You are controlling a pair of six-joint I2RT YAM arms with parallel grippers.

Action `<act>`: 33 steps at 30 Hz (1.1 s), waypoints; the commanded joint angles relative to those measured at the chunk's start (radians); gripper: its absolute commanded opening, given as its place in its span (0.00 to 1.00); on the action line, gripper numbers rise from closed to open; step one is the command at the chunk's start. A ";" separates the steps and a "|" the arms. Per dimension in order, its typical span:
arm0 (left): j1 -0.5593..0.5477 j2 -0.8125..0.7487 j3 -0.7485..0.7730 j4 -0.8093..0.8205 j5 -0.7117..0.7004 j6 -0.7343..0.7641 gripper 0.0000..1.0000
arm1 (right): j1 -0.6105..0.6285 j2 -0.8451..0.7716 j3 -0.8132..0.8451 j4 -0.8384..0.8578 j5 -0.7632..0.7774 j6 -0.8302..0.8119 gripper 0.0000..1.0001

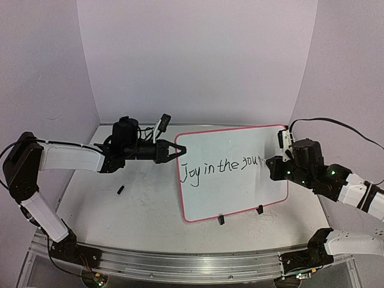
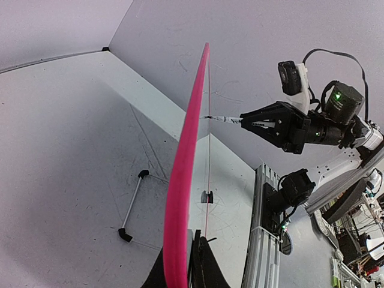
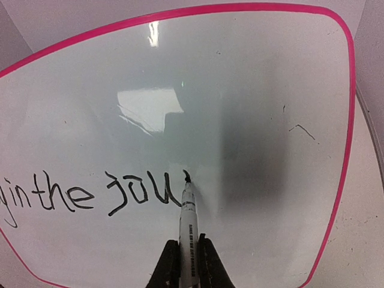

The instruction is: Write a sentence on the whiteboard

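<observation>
Whiteboard (image 1: 234, 192) stands on edge on table (image 1: 120, 210), left gripper (image 1: 180, 150) clamped on its left rim. Right gripper (image 3: 188, 241) grips marker (image 3: 186, 207), tip touching board. Writing reads "Joy in the jou".

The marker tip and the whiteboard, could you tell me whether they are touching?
Touching: the edge-on left wrist view shows the marker tip meeting the whiteboard face.

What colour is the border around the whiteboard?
Bright pink; the whiteboard border shows best in the right wrist view.
</observation>
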 commanded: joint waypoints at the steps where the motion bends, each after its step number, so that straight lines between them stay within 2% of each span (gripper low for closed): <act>1: 0.006 0.038 0.008 -0.109 -0.130 0.095 0.00 | -0.003 0.012 -0.012 -0.033 -0.015 0.031 0.00; 33: 0.006 0.031 0.002 -0.109 -0.122 0.095 0.00 | 0.006 -0.004 -0.037 -0.084 -0.051 0.119 0.00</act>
